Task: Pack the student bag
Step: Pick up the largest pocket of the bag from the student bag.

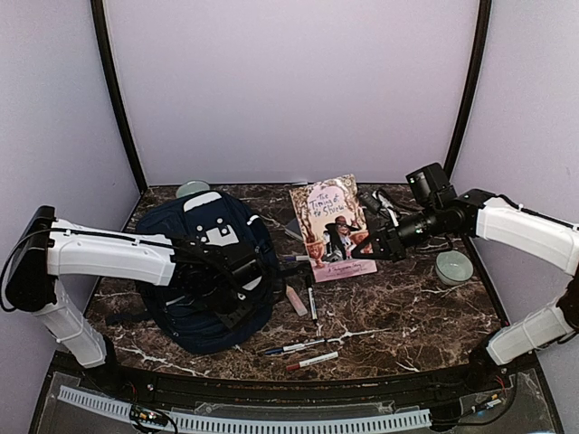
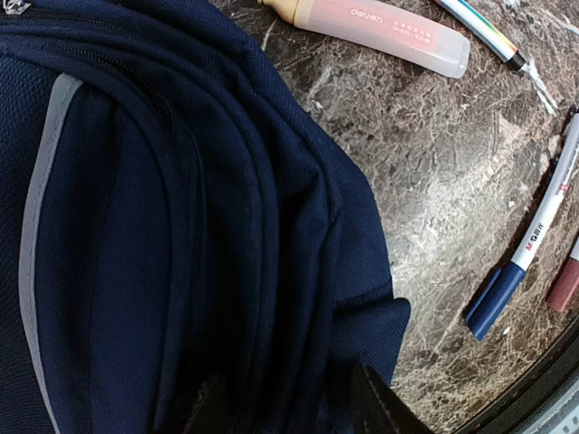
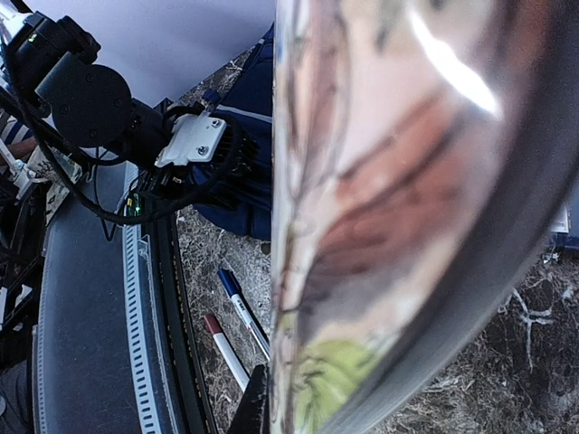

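Clutter covers the dark marble table (image 1: 407,316). From above, the student bag (image 1: 190,316) lies flat at 9 o'clock from the table's middle, navy with light grey patches at its far end. The left arm reaches across it from 9 o'clock, and the left gripper (image 1: 237,294) sits low over the bag's 3 o'clock edge. The left wrist view is filled with folds of the bag's navy fabric (image 2: 181,226) and 1 grey stripe. Only a dark sliver of the gripper shows at the bottom there, so I cannot tell whether the jaws are pinching cloth or merely parted.

At 1 o'clock from the table's middle, the right gripper (image 1: 378,250) is closed on an illustrated book (image 1: 330,226) with a pink cover, clamping its 3 o'clock edge. That cover looms edge-on and blurred across the right wrist view.

A pale green bowl (image 1: 453,267) stands at 3 o'clock from the book, just past the right gripper. A second pale green round thing (image 1: 192,189) peeks out at 12 o'clock from the bag.

Between bag and book lie a pinkish tube (image 1: 296,300) and a white-and-blue striped pen (image 1: 310,298), side by side and just beside the bag. At 6 o'clock, near the table's front edge, lie 2 markers close together, a blue-capped marker (image 1: 291,346) and a red-capped marker (image 1: 312,361).
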`<state>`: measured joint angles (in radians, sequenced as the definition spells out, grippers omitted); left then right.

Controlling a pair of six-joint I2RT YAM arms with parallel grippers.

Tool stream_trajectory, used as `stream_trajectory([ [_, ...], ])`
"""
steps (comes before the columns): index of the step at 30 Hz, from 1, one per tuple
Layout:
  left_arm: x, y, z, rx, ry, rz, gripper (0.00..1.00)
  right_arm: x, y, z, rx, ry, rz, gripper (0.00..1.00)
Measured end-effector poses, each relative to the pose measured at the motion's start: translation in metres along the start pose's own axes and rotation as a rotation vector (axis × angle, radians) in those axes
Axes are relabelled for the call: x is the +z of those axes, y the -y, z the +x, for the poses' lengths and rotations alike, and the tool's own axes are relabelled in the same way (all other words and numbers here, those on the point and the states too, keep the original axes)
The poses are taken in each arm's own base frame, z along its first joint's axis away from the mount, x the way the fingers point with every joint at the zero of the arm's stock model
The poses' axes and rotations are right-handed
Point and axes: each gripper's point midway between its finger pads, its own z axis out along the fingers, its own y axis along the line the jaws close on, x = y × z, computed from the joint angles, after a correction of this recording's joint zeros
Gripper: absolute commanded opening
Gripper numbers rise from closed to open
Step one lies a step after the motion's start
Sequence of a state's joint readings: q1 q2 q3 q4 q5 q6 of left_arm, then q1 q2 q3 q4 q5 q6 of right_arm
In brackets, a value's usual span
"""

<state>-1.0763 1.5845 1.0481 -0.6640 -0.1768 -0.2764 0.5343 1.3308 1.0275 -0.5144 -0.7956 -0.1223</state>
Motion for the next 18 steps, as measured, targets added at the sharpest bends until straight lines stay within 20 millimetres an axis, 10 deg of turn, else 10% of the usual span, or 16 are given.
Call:
stream_trajectory([
  [18,0.017,-0.011,-0.019,-0.018,-0.027,-0.108,0.27,0.0,0.0,0.009,-0.008,0.007,0.01,0.0],
])
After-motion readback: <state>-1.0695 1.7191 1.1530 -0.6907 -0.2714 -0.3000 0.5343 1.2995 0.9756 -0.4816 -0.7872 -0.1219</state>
